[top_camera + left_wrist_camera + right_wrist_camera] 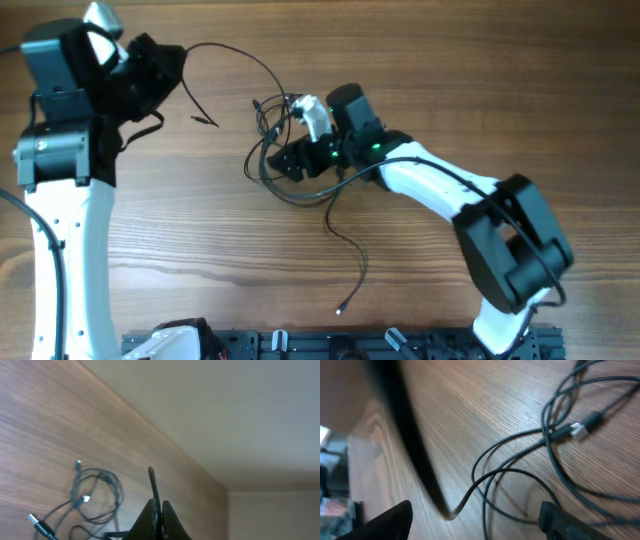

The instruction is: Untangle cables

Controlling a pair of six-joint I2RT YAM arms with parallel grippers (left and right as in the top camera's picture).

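Nearest, along the bottom of the right wrist view: right hand point(475, 525) spread open, fingers wide apart, low over the wooden surface point(470, 410), one thin strand running loose between them. Just beyond, toward the right of that frame: the cables point(547, 432), crossing black loops with a silver-tipped plug point(577, 431), lying mid-frame overhead. Farthest, upper left overhead: left hand point(158, 510) closed on a single strand arcing back toward the bundle.

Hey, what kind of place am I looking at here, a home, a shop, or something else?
Probably a robotics lab bench: a left arm and right arm at a wood-grain table, a tangle of thin black cables on it, a plain wall behind.
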